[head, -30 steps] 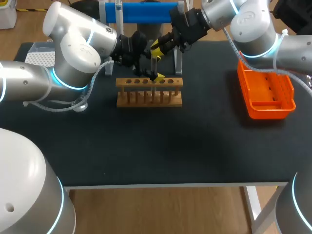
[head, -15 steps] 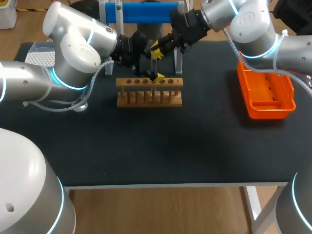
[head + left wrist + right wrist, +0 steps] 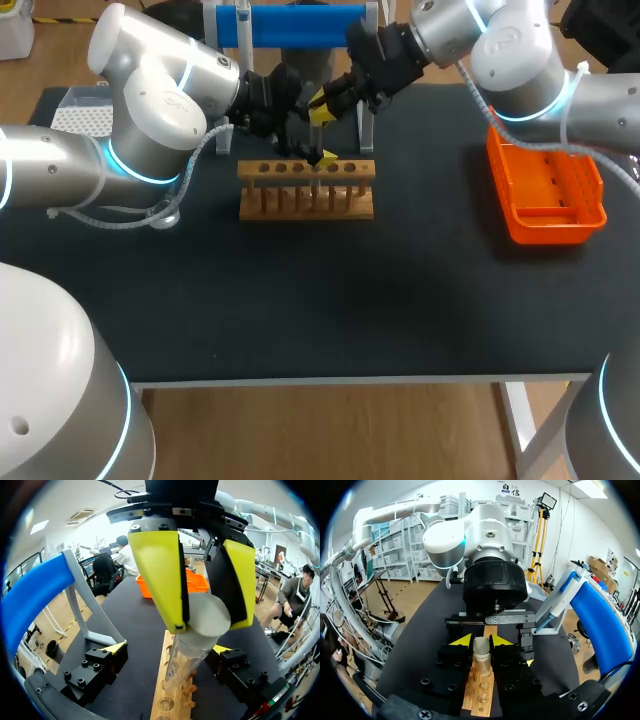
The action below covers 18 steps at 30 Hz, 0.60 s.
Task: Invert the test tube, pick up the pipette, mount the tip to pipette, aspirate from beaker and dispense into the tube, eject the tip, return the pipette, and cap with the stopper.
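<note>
A clear test tube (image 3: 187,652) stands upright over the wooden rack (image 3: 305,190), with my right gripper (image 3: 320,103) shut on its upper end. In the left wrist view the right gripper's yellow fingers (image 3: 160,575) clamp the tube from both sides. The right wrist view shows the same tube (image 3: 481,657) between my right gripper (image 3: 482,641). My left gripper (image 3: 167,650) is open, one tip on each side of the tube, just above the rack (image 3: 167,685) and not touching the tube. The tube's lower end hangs above the rack, not in a hole.
An orange bin (image 3: 545,190) sits at the right of the black table. A blue pipette stand (image 3: 290,25) rises behind the rack, its legs close to both grippers. A white tip box (image 3: 80,115) lies at the back left, behind my left arm.
My right gripper has shifted very slightly down with the tube. My left arm and the rack have not moved.
</note>
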{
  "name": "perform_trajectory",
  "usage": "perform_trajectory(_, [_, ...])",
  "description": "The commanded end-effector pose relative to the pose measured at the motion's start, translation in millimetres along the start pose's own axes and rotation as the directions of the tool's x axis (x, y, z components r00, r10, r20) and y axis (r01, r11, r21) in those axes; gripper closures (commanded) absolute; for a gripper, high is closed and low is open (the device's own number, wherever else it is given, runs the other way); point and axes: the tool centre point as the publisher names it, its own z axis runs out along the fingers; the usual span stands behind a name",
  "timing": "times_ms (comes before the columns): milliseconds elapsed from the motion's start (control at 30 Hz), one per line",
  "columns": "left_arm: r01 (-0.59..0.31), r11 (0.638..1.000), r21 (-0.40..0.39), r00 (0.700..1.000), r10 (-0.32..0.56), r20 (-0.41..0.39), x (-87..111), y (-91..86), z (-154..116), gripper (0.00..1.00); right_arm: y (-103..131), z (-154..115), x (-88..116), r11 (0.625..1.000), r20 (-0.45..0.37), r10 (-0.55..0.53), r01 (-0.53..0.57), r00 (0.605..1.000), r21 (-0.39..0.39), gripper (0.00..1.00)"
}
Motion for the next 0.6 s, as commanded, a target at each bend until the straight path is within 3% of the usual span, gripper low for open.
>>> perform_trajectory(33, [0.001,1.000,-0.003,1.000,-0.001,-0.003,-1.0,-0.2,0.3,0.00,-1.6,2.1,0.0,1.000,-0.003,0.001,-0.001,1.000,0.005,1.00])
perform_trajectory(300, [0.001,1.000,-0.003,1.000,-0.001,-0.003,-1.0,-0.2,0.3,0.00,-6.8,6.2,2.0,1.000,-0.011,0.004,-0.004,1.000,0.024,1.00])
perform_trajectory(333, [0.001,1.000,-0.003,1.000,-0.001,-0.003,-1.0,-0.2,0.3,0.00,-8.5,7.4,2.7,1.000,-0.013,0.004,-0.003,1.000,0.030,0.94])
perform_trajectory(367, [0.001,1.000,-0.003,1.000,-0.001,-0.003,-1.0,-0.2,0.3,0.00,-10.3,8.3,3.2,0.999,-0.010,-0.003,0.003,1.000,0.041,0.84])
perform_trajectory(433, [0.001,1.000,-0.003,1.000,-0.001,-0.003,-1.0,-0.2,0.3,0.00,-12.0,8.8,3.5,0.999,-0.004,0.000,0.000,1.000,0.040,0.53])
perform_trajectory(467, [0.001,1.000,-0.003,1.000,-0.001,-0.003,-1.0,-0.2,0.3,0.00,-12.7,8.0,3.2,1.000,0.006,0.001,-0.002,1.000,0.031,0.07])
perform_trajectory(500, [0.001,1.000,-0.003,1.000,-0.001,-0.003,-1.0,-0.2,0.3,0.00,-12.5,6.1,2.4,1.000,0.012,0.003,-0.003,1.000,0.016,0.00])
perform_trajectory(600, [0.001,1.000,-0.003,1.000,-0.001,-0.003,-1.0,-0.2,0.3,0.00,-9.0,-2.8,1.3,0.999,0.026,-0.003,0.004,1.000,-0.051,0.00])
